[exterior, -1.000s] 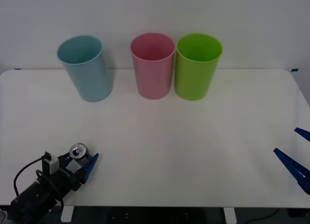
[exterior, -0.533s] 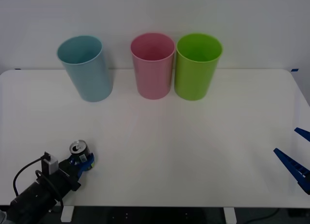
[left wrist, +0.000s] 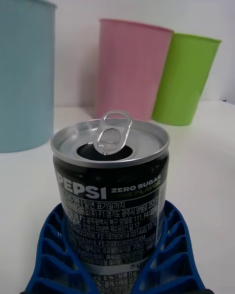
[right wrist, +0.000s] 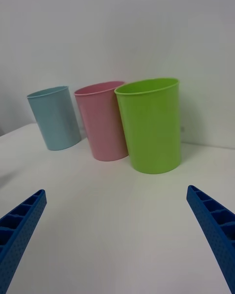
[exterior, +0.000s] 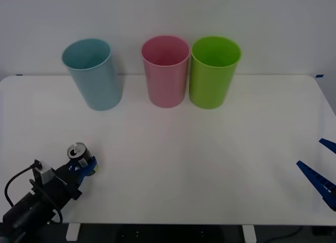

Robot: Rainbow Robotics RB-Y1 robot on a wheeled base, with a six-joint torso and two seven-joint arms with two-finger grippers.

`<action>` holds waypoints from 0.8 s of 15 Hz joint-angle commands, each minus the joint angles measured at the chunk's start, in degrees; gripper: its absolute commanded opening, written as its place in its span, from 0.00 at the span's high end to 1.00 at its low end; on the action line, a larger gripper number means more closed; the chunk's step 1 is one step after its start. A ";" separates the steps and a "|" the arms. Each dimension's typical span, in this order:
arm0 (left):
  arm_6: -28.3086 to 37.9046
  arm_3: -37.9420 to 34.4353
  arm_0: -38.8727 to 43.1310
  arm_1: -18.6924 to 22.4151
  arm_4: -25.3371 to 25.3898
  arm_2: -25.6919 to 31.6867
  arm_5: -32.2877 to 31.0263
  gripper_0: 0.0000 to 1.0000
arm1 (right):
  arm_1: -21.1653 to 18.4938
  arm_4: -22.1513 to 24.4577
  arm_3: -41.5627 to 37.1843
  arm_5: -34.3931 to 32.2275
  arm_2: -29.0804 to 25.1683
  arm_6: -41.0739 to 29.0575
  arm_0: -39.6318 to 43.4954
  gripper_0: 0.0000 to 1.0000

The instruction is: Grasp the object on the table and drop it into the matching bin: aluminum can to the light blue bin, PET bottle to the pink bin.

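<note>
Left gripper [exterior: 84, 167] near the front-left corner of the table [exterior: 210, 164], blue ribbed fingers [left wrist: 49, 245] pinching the lower body of the aluminum can [exterior: 79, 154]. Left wrist view: the can [left wrist: 111, 196] stands upright between the two curved fingers, which press against its sides. Black label reads "PEPSI ZERO SUGAR"; silver top opened, pull tab raised over the hole. Cannot tell whether the can's base touches the tabletop.

Three bins stand upright in a row along the table's far edge. Light blue bin [exterior: 93, 73] toward the far-left, set apart from the other two. Pink bin [exterior: 165, 70] near the middle of the far edge, lime green bin [exterior: 213, 71] just beside it on the right; touching or a hair apart, cannot tell.

Right gripper [exterior: 321, 175] parked at the right edge of the table, toward the front. Right wrist view: its fingers [right wrist: 19, 225] spread wide, nothing between them.
</note>
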 commanded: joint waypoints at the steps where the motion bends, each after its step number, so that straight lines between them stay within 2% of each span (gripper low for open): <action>1: 0.97 -3.20 0.15 -0.09 1.14 1.06 0.05 1.00 | 0.00 0.00 0.00 0.00 0.00 0.00 0.00 0.00; 5: 2.81 -10.23 -0.46 -0.09 1.32 -0.88 4.54 1.00 | 0.00 0.00 0.00 0.00 0.00 0.00 0.00 0.00; 8: 10.28 -16.12 -1.69 0.00 1.32 -1.67 6.03 1.00 | 0.00 0.00 0.00 0.00 0.00 0.00 0.00 0.00; 12: 19.86 -22.80 -1.96 0.00 1.23 1.14 9.37 1.00 | 0.00 0.00 0.00 0.00 0.00 0.00 0.00 0.00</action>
